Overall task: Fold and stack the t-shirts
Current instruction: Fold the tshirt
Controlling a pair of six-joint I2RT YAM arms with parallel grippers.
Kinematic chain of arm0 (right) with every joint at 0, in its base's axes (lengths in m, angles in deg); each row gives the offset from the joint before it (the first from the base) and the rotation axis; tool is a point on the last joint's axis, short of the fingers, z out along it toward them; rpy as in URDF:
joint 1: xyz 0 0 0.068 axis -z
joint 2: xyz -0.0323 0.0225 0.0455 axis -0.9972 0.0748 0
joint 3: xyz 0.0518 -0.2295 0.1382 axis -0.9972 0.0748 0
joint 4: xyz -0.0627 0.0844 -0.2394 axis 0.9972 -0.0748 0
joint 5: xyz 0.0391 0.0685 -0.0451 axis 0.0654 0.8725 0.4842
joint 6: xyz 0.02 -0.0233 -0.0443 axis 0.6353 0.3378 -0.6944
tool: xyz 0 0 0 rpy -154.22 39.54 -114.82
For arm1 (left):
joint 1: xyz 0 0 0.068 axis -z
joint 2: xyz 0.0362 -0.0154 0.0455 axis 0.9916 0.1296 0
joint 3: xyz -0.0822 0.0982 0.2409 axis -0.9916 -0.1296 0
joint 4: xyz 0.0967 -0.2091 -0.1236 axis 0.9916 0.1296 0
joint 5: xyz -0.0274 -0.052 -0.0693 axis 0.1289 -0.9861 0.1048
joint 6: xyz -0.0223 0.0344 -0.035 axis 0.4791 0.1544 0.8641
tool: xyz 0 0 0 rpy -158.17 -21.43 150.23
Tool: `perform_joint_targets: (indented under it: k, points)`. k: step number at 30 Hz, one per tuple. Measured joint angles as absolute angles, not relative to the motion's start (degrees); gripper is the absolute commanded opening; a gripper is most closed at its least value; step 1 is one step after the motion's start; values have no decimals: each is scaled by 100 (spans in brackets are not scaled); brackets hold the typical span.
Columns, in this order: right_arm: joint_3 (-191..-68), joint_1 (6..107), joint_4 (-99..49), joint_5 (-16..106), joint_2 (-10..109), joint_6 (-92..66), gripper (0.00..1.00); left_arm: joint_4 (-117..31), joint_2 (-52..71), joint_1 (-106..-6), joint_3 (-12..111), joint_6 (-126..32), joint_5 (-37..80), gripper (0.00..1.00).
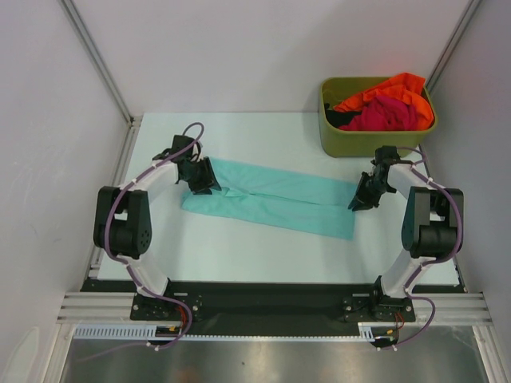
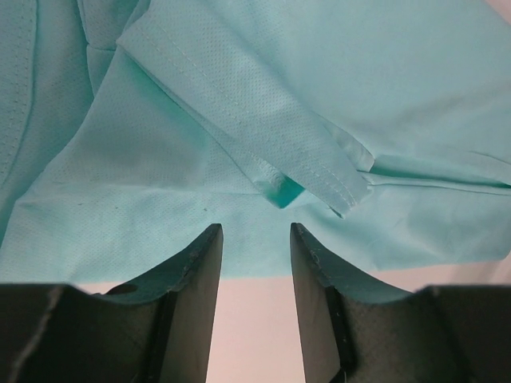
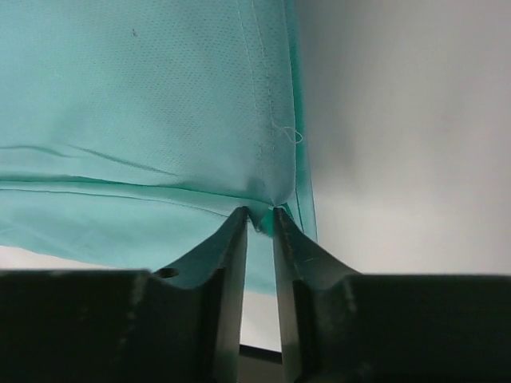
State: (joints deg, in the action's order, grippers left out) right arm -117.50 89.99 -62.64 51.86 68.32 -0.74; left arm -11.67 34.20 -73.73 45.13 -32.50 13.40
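Observation:
The teal t-shirt [image 1: 275, 199] lies folded into a long strip across the table. My left gripper [image 1: 201, 177] is open at its left end, with the cloth [image 2: 239, 120] under and ahead of the fingertips and nothing between them. My right gripper [image 1: 363, 194] is at the strip's right end, closing on the teal hem [image 3: 261, 209]. The orange t-shirt [image 1: 391, 88] and the magenta-red t-shirt [image 1: 383, 116] lie crumpled in the bin.
The olive-green bin [image 1: 363, 140] stands at the back right, just behind my right gripper. White walls and metal frame rails enclose the table [image 1: 239, 255] on the left, back and right.

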Motion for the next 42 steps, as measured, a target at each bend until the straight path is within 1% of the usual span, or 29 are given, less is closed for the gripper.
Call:
perform_joint_targets:
  k: [1,4,7,20,21,22,23,25,28,30,32,34,35,36,37,40,42]
  points:
    - [-11750,8999,-6266,5184,6832,-74,17,-1158,3448,-7378,4521,-3250,1340,45]
    - [-11752,8999,-6277,5162,6849,-74,6,-1145,3579,-7391,4569,-3250,1340,45]
    - [-11752,8999,-6329,5118,6860,-52,1,-1132,3684,-7402,4602,-3250,1336,46]
    - [-11750,9049,-6430,4799,6867,236,1,-1117,3724,-7415,4766,-3254,1301,46]
    - [-11750,9058,-6426,4784,6880,251,6,-1117,3724,-7419,4766,-3254,1305,47]
    - [-11750,9066,-6417,4779,6898,262,23,-1115,3724,-7430,4766,-3254,1309,49]
    - [-11750,9073,-6417,4771,6919,286,30,-1117,3724,-7443,4766,-3256,1314,51]
    - [-11752,9073,-6467,4692,6926,247,46,-1115,3724,-7483,4768,-3261,1322,51]
    - [-11894,8977,-6681,4463,6845,177,54,-1097,3713,-7575,4768,-3267,1347,49]
    - [-12062,8793,-6760,4377,6670,118,54,-1095,3689,-7666,4768,-3270,1351,48]
    - [-12268,8406,-6649,4345,6417,96,54,-1104,3654,-7776,4768,-3272,1344,47]
    - [-12432,7779,-6292,4419,6231,153,52,-1161,3645,-7894,4764,-3270,1316,46]
    - [-12502,7418,-6076,4530,6205,192,49,-1206,3647,-7940,4753,-3270,1285,45]
    - [-12554,7119,-5877,4633,6222,238,44,-1237,3651,-7968,4744,-3267,1268,45]
    - [-12633,6776,-5652,4753,6303,286,35,-1279,3665,-8001,4744,-3265,1237,44]
    - [-13059,5897,-5169,5166,6865,361,20,-1456,3822,-8034,4757,-3259,1091,43]
    - [-13317,5508,-4924,5337,7278,369,16,-1547,3995,-8034,4777,-3250,1001,43]
